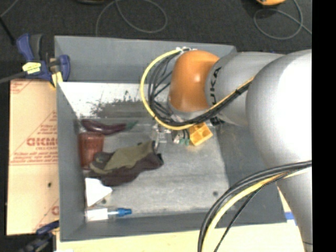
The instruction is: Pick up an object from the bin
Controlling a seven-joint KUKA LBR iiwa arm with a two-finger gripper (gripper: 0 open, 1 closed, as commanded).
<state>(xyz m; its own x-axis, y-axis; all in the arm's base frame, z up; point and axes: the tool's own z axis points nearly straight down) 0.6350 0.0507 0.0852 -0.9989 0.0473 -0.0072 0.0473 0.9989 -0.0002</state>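
My gripper (159, 137) hangs below the orange wrist cover in the middle of the bin. It is at the right end of an olive-green cloth piece (125, 157), which lies on a dark maroon cloth (127, 173). Whether it touches the cloth is hidden. Just right of the gripper lies a small yellow-orange block (200, 134).
Along the left wall lie a reddish-brown block (88, 148) and a dark purple elongated thing (103, 125). A white folded piece (96, 191) and a white marker with a blue cap (108, 213) lie at the front left. The arm covers the bin's right side.
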